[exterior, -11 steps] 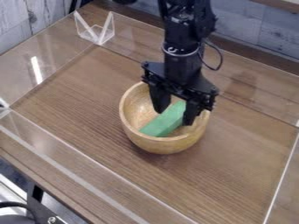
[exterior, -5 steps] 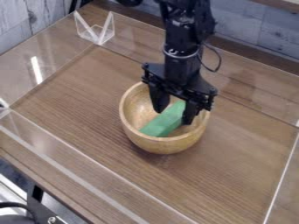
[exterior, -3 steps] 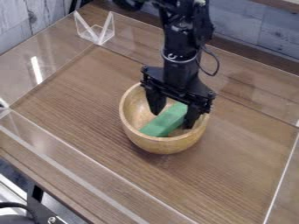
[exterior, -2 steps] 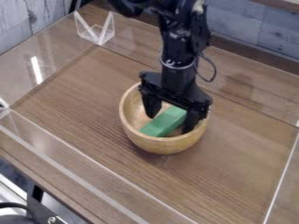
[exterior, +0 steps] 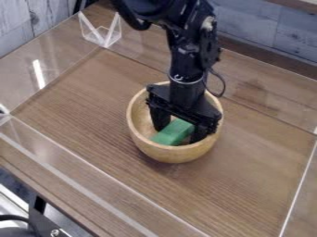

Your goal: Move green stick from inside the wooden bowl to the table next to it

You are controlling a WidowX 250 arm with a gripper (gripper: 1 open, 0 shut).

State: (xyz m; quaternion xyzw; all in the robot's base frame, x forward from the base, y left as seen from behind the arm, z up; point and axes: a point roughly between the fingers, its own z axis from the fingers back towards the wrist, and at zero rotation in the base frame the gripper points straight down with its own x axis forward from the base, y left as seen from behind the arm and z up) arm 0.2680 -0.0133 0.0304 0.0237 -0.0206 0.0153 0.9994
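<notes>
The green stick (exterior: pixel 175 132) lies inside the wooden bowl (exterior: pixel 151 143), which stands near the middle of the table (exterior: pixel 87 93). My gripper (exterior: pixel 181 126) reaches down into the bowl from above. It is open, one finger on each side of the stick, low around its upper end. The black arm hides part of the bowl's far rim and the far end of the stick.
Clear acrylic walls (exterior: pixel 25 65) run around the table's edges. A small clear stand (exterior: pixel 99 31) sits at the far left corner. Brown tabletop shows on every side of the bowl.
My gripper has opened wider and dropped lower into the bowl, shifting slightly left, so its fingers now straddle the stick. The stick and the bowl have stayed in place.
</notes>
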